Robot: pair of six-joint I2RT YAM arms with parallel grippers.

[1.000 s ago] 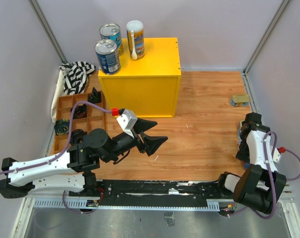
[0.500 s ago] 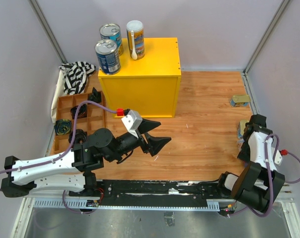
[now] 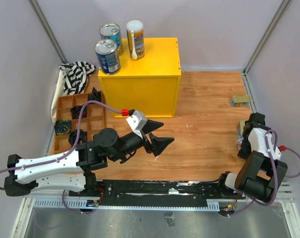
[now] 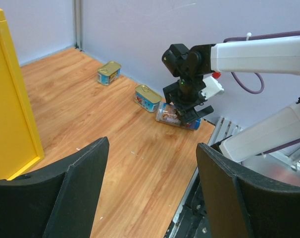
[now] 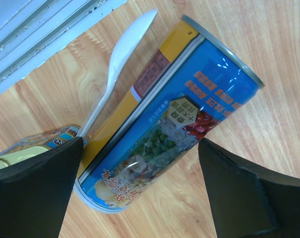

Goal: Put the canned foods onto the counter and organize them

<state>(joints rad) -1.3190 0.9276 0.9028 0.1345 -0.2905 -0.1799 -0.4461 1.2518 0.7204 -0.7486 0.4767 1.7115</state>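
Half done: three cans are up, three wait on the table [image 3: 204, 148].
Two wide blue cans [image 3: 107, 56] and one slim can [image 3: 135, 38] stand on top of the yellow box [image 3: 140, 84], at 12 o'clock on the table. The other slim can [image 5: 170, 124] lies on its side at the 3 o'clock edge, with the near gold tin [image 4: 147, 97] just beside it and the far gold tin [image 3: 239, 100] at 2 o'clock. The right gripper [image 5: 140, 143] hangs over the lying can, jaws spread wide on both sides of it, not pinching it yet. The left gripper [image 3: 168, 133] is near the middle, jaws spread, holding nothing. The lying can looks like the next one to go up, then both tins.
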